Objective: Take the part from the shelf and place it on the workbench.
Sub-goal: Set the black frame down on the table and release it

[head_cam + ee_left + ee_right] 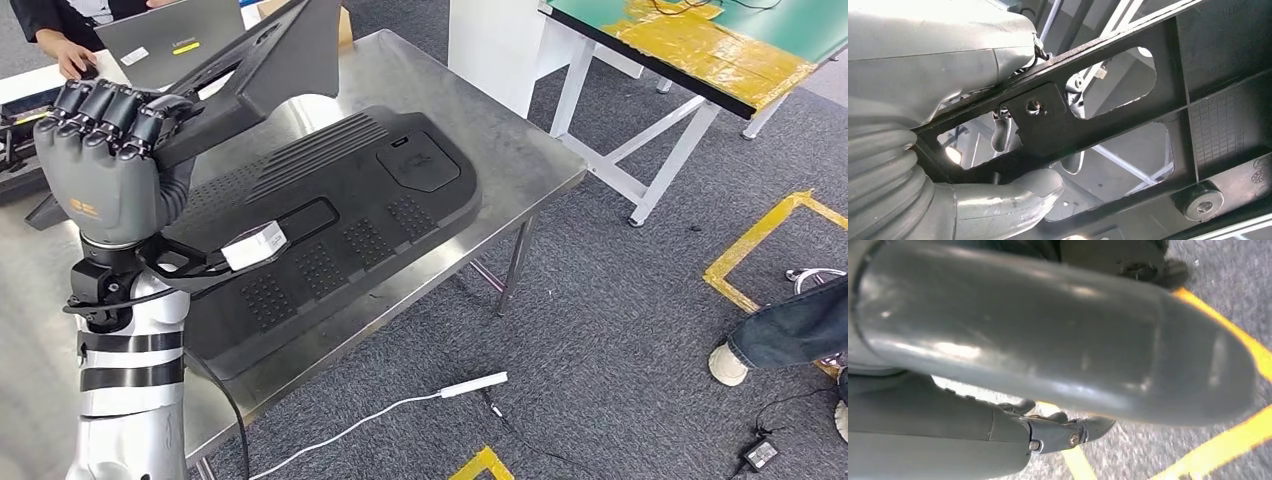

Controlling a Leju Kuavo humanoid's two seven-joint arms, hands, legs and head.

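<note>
Part [300,60], dark plastic frame, gripped in left hand [105,150] and held tilted above steel workbench [520,150]; not yet set down. Fingers [110,105] curled over one frame bar in head view; thumb [1008,197] and upper finger closed around same bar in left wrist view, cut-out openings of frame to either side. Looks already off shelf and carried to bench, so pickup judged done. Remaining: lower, rest on surface, let go. Second large black ribbed panel [340,220] already flat on workbench, taking much of surface; free steel mostly along far and right edges. Placement spot unclear. Right hand [1068,432] hanging low over grey carpet with yellow floor tape [1228,435]; fingers bent inward, nothing seen in them, extent of closure cannot be told. Person [60,30] at laptop [170,35] behind bench.
</note>
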